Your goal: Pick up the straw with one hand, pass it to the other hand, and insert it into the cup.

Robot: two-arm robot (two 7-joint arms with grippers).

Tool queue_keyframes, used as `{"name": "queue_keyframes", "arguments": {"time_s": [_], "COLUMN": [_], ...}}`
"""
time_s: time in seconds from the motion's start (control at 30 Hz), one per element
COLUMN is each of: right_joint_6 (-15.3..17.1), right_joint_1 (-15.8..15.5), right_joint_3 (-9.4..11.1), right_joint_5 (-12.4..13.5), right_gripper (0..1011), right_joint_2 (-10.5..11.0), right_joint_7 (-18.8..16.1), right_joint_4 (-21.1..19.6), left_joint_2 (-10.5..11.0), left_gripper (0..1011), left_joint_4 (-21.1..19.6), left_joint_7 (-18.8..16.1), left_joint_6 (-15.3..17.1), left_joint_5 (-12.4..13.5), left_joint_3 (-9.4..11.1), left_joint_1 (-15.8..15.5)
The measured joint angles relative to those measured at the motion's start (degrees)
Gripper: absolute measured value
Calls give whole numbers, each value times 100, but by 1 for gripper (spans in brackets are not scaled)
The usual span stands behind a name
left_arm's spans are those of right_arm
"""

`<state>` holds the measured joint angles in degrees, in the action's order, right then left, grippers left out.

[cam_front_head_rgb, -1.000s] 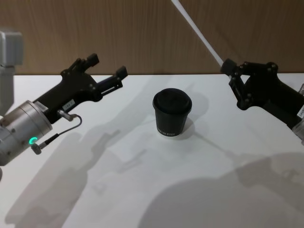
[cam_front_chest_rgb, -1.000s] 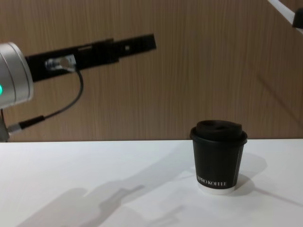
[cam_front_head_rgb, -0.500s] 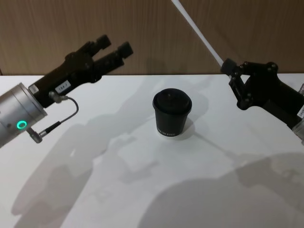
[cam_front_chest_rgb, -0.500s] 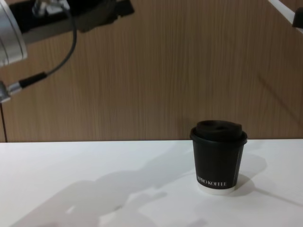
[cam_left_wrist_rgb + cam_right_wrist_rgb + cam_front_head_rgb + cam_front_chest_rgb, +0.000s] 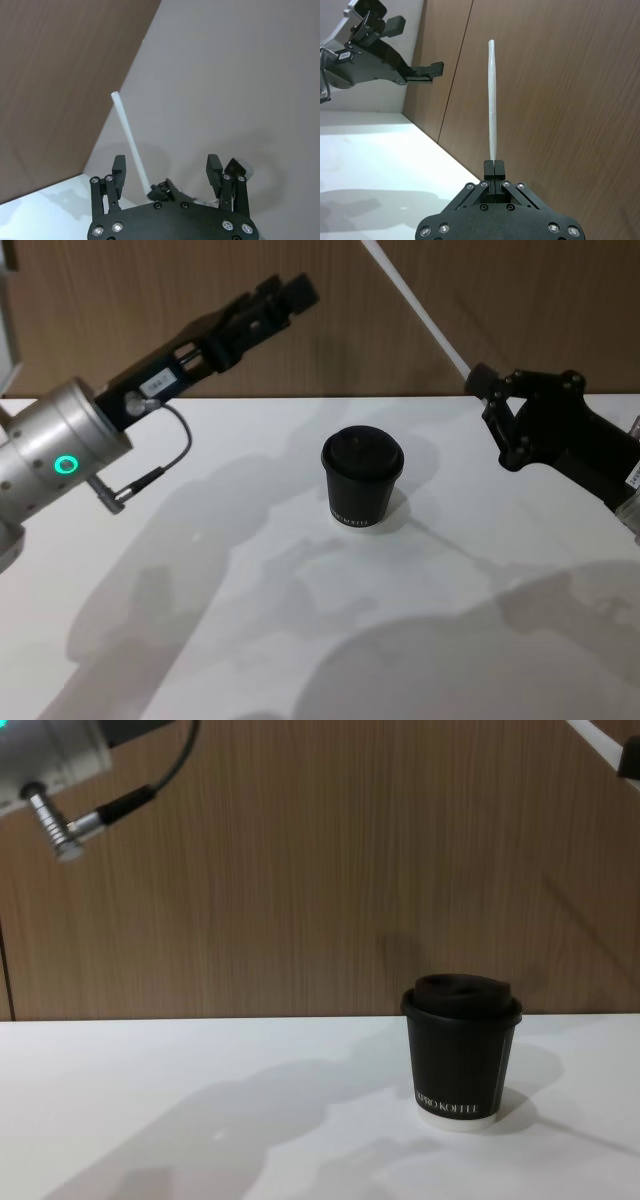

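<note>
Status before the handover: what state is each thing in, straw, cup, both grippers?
straw: clamped at its lower end, slanting up, out of the cup.
right gripper: shut on the straw, raised right of the cup.
left gripper: open, empty, raised left of the cup, apart from the straw.
cup: upright on the table, lid on, no straw in it.

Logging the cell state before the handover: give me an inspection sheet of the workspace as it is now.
Surface: white table, the cup standing on it.
Job's things: cup upright, lid on; straw held in the air, slanting, not in the cup.
Clutter: nothing seen.
Grippers: left gripper high, open, apart from the straw; right gripper shut on the straw's lower end.
Cables: dark cable looping at the left wrist, off the table.
Surroundings: wooden wall behind.
</note>
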<state>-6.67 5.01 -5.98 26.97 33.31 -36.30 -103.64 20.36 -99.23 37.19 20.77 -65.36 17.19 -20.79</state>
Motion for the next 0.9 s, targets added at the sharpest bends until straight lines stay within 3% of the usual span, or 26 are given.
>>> {"name": "queue_keyframes", "arguments": {"time_s": [0.37, 0.9], "right_joint_6": [0, 0], "right_joint_1": [0, 0], "right_joint_3": [0, 0], "right_joint_5": [0, 0], "right_gripper": [4, 4], "right_joint_2": [0, 0], "right_joint_7": [0, 0], "right_joint_4": [0, 0], "left_joint_2": [-272, -577], "left_gripper": [1003, 1003], "left_joint_4": [343, 714], "left_joint_7": [-49, -446], "left_joint_6": [272, 437], "left_joint_5": [-300, -559], "left_joint_3": [271, 447], "left_joint_1": [-379, -673]}}
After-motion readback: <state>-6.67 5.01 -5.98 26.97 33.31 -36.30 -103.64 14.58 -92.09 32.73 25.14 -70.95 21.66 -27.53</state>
